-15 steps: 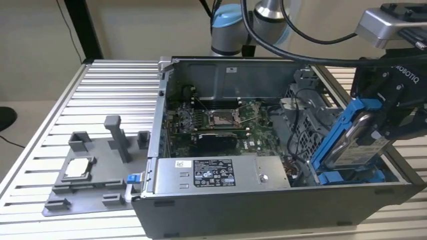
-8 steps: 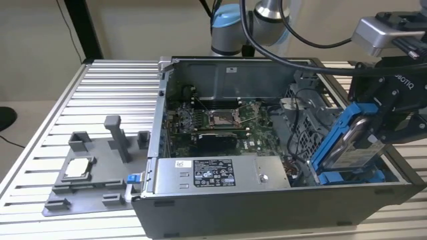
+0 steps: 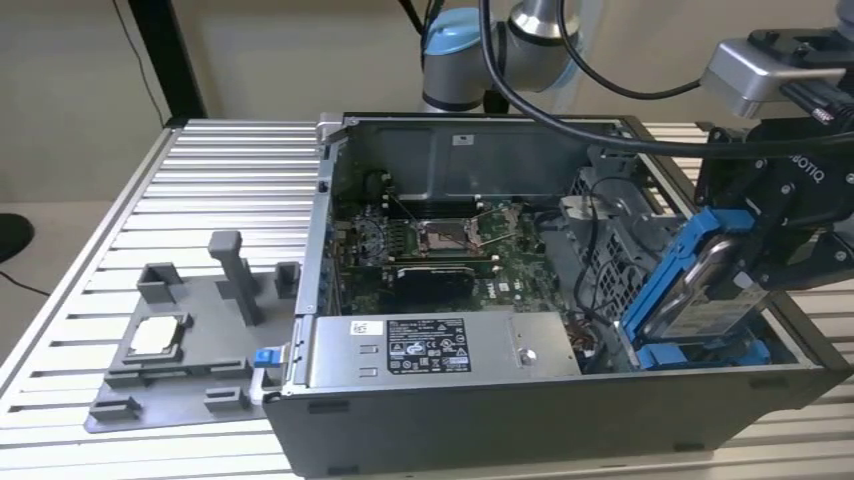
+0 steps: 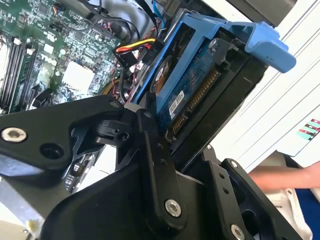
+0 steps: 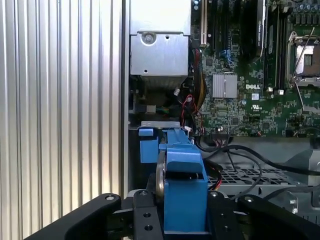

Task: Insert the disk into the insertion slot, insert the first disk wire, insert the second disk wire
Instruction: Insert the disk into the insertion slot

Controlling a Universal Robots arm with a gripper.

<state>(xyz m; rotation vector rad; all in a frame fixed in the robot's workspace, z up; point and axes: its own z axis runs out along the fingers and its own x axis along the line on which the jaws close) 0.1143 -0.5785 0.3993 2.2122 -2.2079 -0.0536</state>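
The disk (image 3: pixel 703 283), a flat silver slab with a dark blue circuit underside, is framed by a glossy blue plastic caddy and is clamped on two opposite sides by the matte black, bolted fingers (image 5: pixel 144 220) of the tool (image 3: pixel 763 262). It is held steeply tilted at the exterior view's right end of the case (image 3: pixel 534 425), its lower end down among the blue guides of the slot (image 3: pixel 674 357), beside perforated grey metal, and its upper end raised above the case rim. The arm (image 3: pixel 523 35), grey with a pale blue joint cover, is reached over the case from behind, with black cables draped along it. Inside the case a green board (image 3: pixel 441 250) with a square silver socket and a grey metal box (image 3: pixel 441 345) with a black label are seen; red, yellow and black wires (image 4: pixel 132 50) are bundled just beside the disk. The case is set on a ribbed aluminium counter (image 3: pixel 200 180), next to a grey moulded fixture (image 3: pixel 187 345). A plain beige wall is seen behind.
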